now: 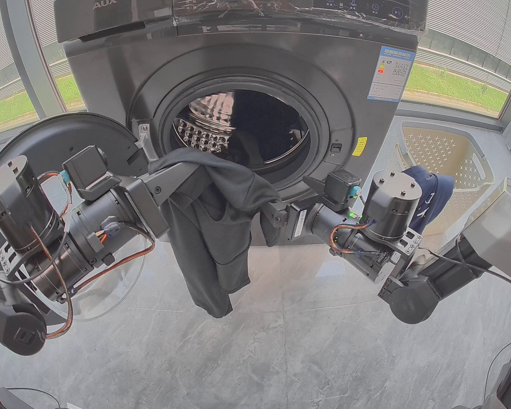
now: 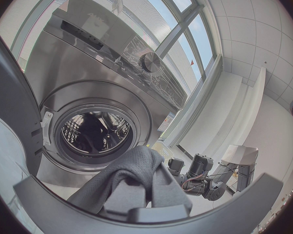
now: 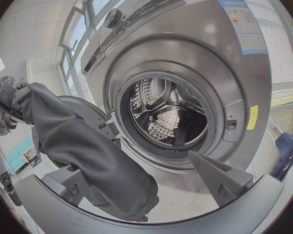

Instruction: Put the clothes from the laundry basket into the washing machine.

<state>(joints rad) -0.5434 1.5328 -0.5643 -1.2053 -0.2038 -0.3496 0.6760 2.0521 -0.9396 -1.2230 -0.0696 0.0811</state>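
Door [image 1: 57, 137] swung open at left. Left gripper [image 1: 179, 174] in front of the washer [image 1: 238, 52] opening, fingers clamped on a dark grey garment [image 1: 216, 245]. The garment is held up in the air just outside the drum [image 1: 238, 126], most of it hanging down toward the floor, one end draped across to the right gripper [image 1: 275, 214]. Right gripper fingers spread apart, cloth lying over one finger, not pinched. Far right: navy cloth [image 1: 434, 194] hanging over the rim of the basket [image 1: 465, 143] beside the washer.
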